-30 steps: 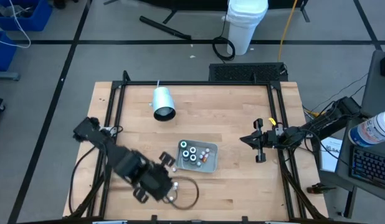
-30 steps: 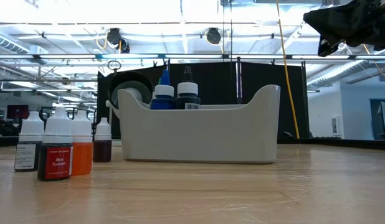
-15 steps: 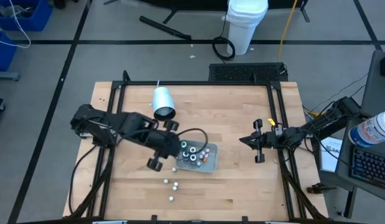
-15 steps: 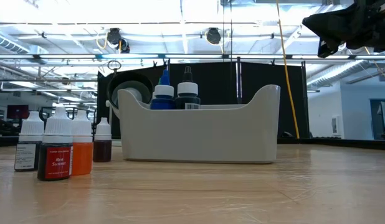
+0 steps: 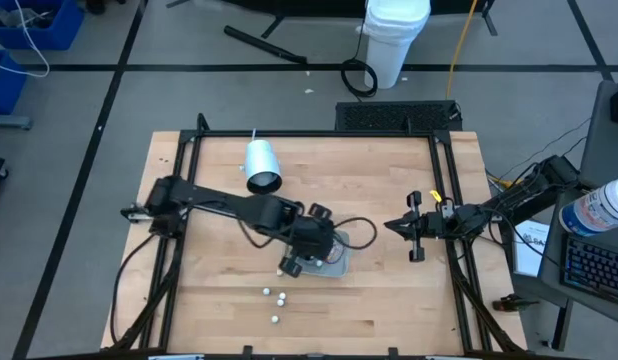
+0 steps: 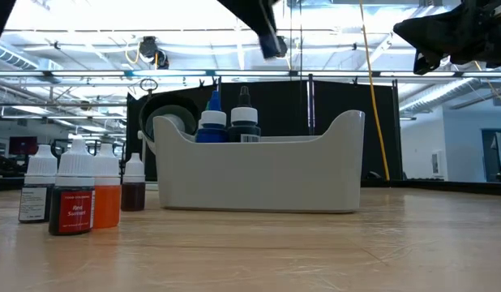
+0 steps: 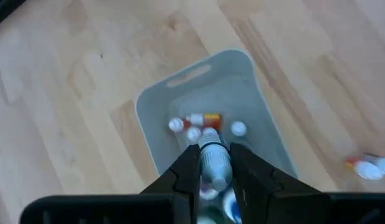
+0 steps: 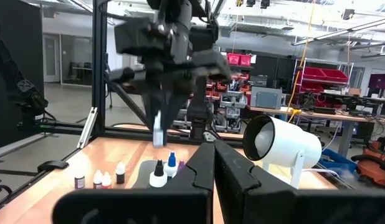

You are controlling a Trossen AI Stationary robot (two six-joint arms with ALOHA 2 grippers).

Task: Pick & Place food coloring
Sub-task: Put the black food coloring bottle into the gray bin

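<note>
My left gripper [image 5: 301,255] hangs over the clear grey tray [image 5: 337,263] near the table's middle, shut on one small food coloring bottle [image 7: 214,167]. More food coloring bottles [image 7: 194,133] lie inside the tray [image 7: 152,112]. A few bottles [image 5: 274,296] stand loose on the wood near the front edge, left of the tray. In the low view they stand upright [image 6: 72,203] beside the tray [image 6: 259,174]. My right gripper [image 5: 414,228] waits shut by the table's right edge, above the wood. My left gripper pinches the small bottle's body [image 7: 212,174] between its two fingers [image 7: 187,171], coming from above and slanting down. In the right wrist view the bottle [image 8: 158,134] hangs below the fingers, lifted clear above the tray.
A big white cylinder [image 5: 261,165] lies on its side at the far left of the table. Black frame rails [image 5: 184,180] run along the table's edges. Bare wood lies between the tray and my right gripper.
My left gripper has swung from the loose bottles near the front edge toward the table's right and far side, carrying the bottle. It now hangs over the tray. In the low view it has come in at the top.
</note>
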